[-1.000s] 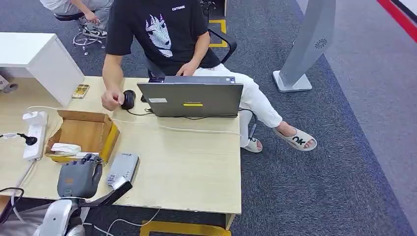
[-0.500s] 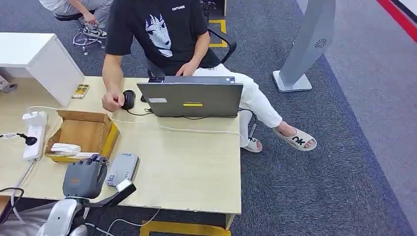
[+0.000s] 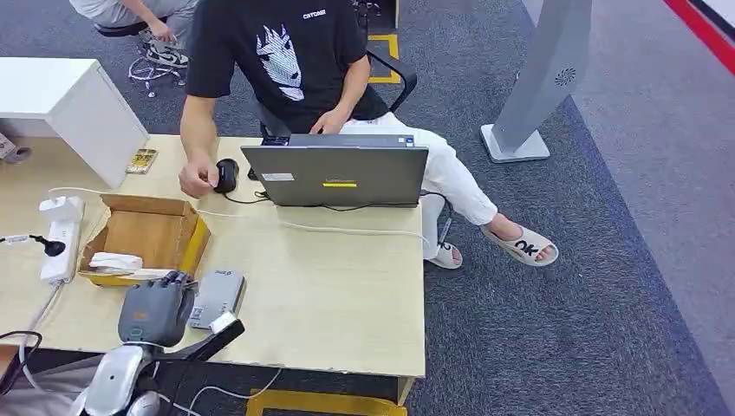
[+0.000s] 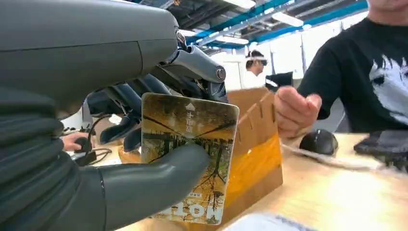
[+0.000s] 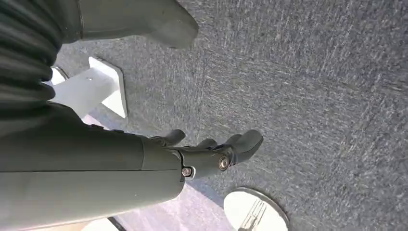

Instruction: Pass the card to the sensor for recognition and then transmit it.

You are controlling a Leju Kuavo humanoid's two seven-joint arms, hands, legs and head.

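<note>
Yellow card [image 4: 188,159], one, is pinched by the left hand [image 3: 156,310] beside one grey sensor [image 3: 217,297]; right hand [image 5: 211,151] is empty, fingers apart.

Left silver arm comes up at the near edge of the light wooden surface [image 3: 347,295]. Left hand [image 3: 156,310] sits over that near edge, grey ribbed back up, dark fingers [image 4: 126,129] curled toward the far side. Thick grey thumb [image 4: 159,178] presses a yellow-brown printed card [image 4: 188,154] against the fingers, card upright. Right hand [image 5: 211,151] hangs off the surface, over grey carpet, fingers loosely bent and apart, holding nothing.
</note>
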